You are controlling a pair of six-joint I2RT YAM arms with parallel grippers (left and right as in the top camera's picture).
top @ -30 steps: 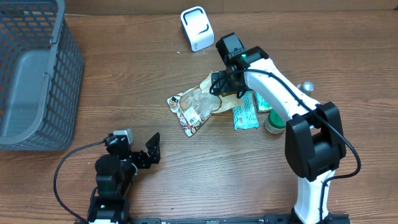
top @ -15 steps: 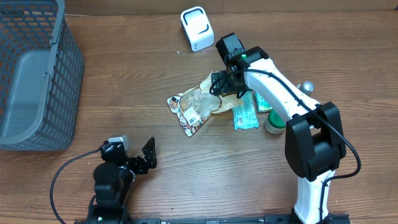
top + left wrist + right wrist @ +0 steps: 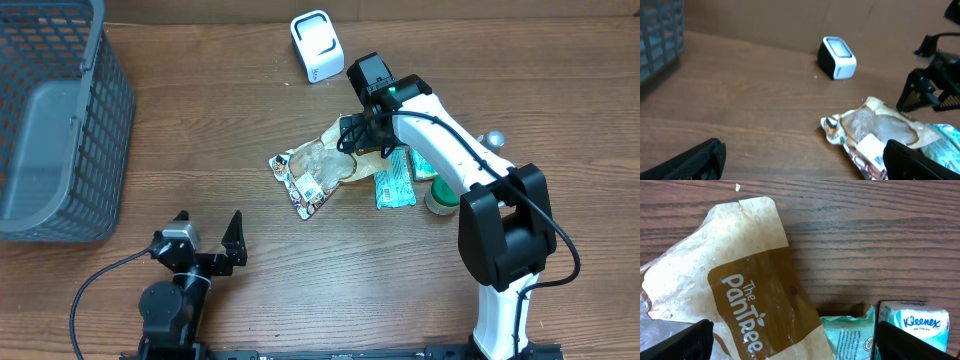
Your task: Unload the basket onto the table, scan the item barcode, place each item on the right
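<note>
Right claw (image 3: 351, 137) (spread wide, empty) hangs just above the snack packet (image 3: 316, 170).

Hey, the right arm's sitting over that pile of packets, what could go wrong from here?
1. The open right hand hangs over the brown paper-look Pan Tree bag, with the green plastic packet lying against it; closing might pinch both.
2. The thin bag could crumple when lifted, making its barcode hard to show the white box-shaped scanner.

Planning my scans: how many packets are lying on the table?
3: the Pantree bag at left, the green packet right of it, the Kleenex pack farthest right; others may be hidden.
</note>
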